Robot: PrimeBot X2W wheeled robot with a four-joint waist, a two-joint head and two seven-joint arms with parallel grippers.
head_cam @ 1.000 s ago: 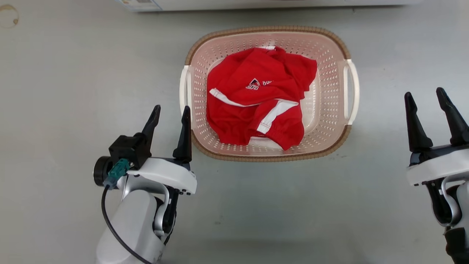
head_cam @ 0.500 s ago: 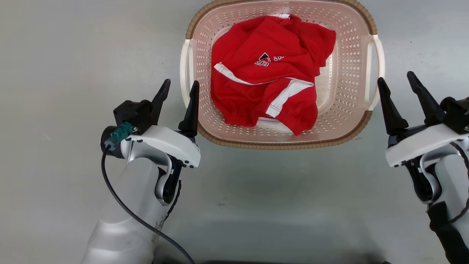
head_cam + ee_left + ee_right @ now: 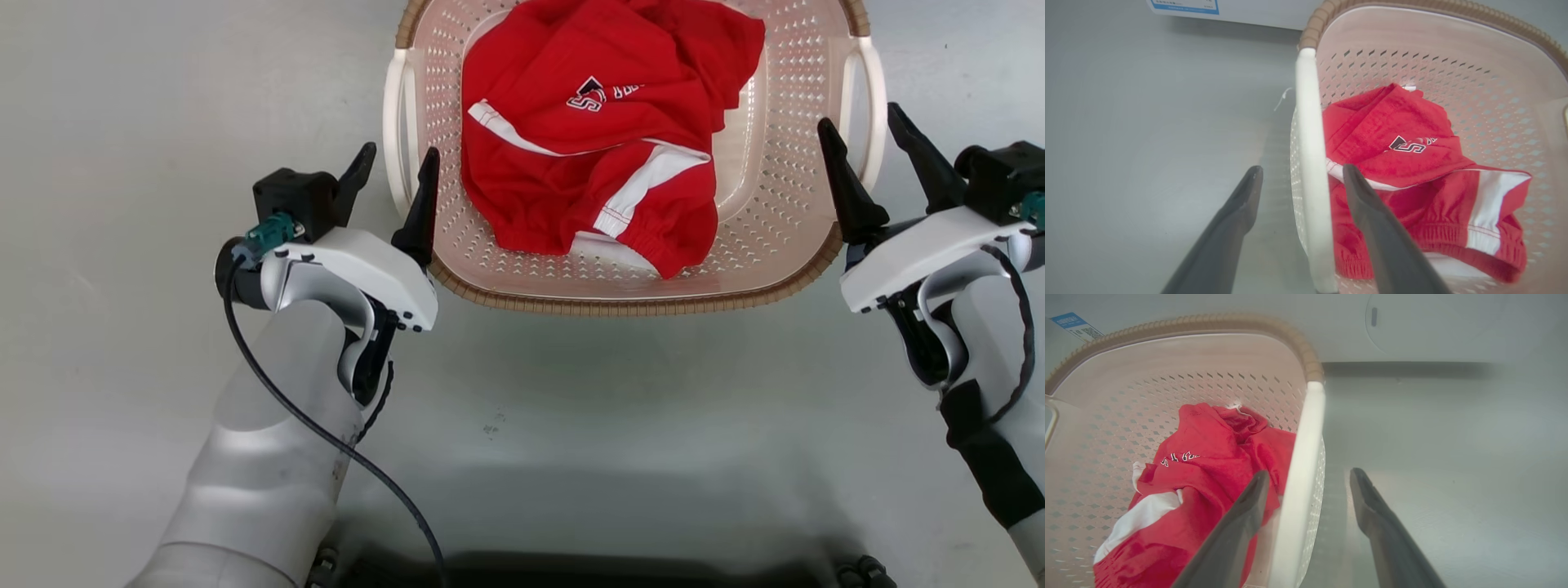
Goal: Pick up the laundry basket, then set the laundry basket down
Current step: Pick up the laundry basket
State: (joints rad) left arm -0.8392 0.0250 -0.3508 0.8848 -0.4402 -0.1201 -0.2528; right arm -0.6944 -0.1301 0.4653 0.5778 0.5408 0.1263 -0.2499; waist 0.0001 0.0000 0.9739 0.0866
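Laundry basket [image 3: 759,237], a rounded pale pink-beige perforated plastic tub with a brown woven-look rim, sits on the grey floor [image 3: 571,425] at far centre, holding a crumpled red garment [image 3: 596,139]. On its left, the left gripper [image 3: 400,155] straddles the white loop left handle [image 3: 1308,163], fingers spread, one outside and one inside, not clamped. On its right, the right gripper [image 3: 859,116] straddles the white right handle [image 3: 1300,477], likewise unclenched. Seemingly nothing is grasped yet: closing, lifting and setting down all remain.
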